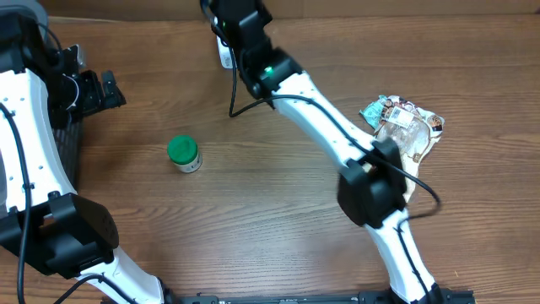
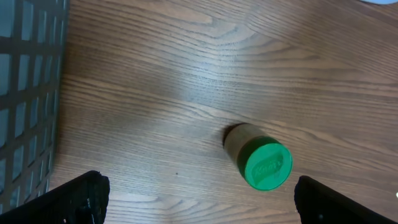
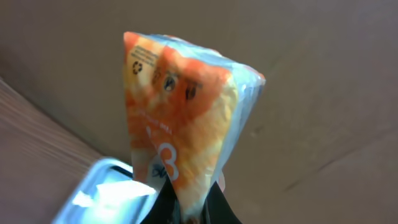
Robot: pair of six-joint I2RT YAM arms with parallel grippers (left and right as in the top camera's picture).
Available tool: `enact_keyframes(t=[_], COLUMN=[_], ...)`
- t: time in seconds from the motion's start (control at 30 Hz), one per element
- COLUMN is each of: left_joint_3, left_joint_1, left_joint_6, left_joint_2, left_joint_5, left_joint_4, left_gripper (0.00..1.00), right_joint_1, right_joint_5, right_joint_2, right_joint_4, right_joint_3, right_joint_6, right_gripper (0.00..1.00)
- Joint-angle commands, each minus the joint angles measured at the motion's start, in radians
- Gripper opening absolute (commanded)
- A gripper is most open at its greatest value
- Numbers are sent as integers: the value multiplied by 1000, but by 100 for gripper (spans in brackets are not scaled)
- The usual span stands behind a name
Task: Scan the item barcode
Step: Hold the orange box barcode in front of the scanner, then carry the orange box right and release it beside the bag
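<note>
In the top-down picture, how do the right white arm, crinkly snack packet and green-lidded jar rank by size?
1. Right arm, largest, though nearer the camera
2. snack packet
3. green-lidded jar, smallest

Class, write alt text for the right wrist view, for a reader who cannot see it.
An orange packet fills the centre, pinched at its bottom by the shut right gripper. Behind it is a brown surface; a pale shiny object sits lower left.

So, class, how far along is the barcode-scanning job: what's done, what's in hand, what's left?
Done: the right gripper is shut on an orange packet, lifted off the table. In hand: presenting it near the far edge; no scan is confirmable. Left: the green-lidded jar and the snack bag lie untouched, with the left gripper open and empty.
</note>
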State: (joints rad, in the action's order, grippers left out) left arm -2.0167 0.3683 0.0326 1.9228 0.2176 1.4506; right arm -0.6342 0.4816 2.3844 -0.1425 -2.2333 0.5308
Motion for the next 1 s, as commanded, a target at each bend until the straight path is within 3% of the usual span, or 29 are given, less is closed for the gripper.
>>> enact_keyframes(t=[0.0, 0.13, 0.37, 0.97], left_joint_3=[-6, -6, -6, -6], left_joint_1=[-2, -2, -2, -2], left_joint_6=[-3, -3, -3, -3], left_joint_2=[0, 0, 0, 0], left_joint_5=[12, 12, 12, 12], left_joint_4=[0, 0, 0, 0], left_gripper=[99, 99, 99, 100], right_joint_1=[28, 40, 39, 31], right_joint_5=[111, 95, 51, -30], right_joint_2=[120, 208, 261, 252], right_joint_4=[119, 225, 245, 167], right_joint_3=[-10, -10, -10, -10], right_joint_6=[356, 391, 401, 417], right_gripper=[4, 4, 4, 4])
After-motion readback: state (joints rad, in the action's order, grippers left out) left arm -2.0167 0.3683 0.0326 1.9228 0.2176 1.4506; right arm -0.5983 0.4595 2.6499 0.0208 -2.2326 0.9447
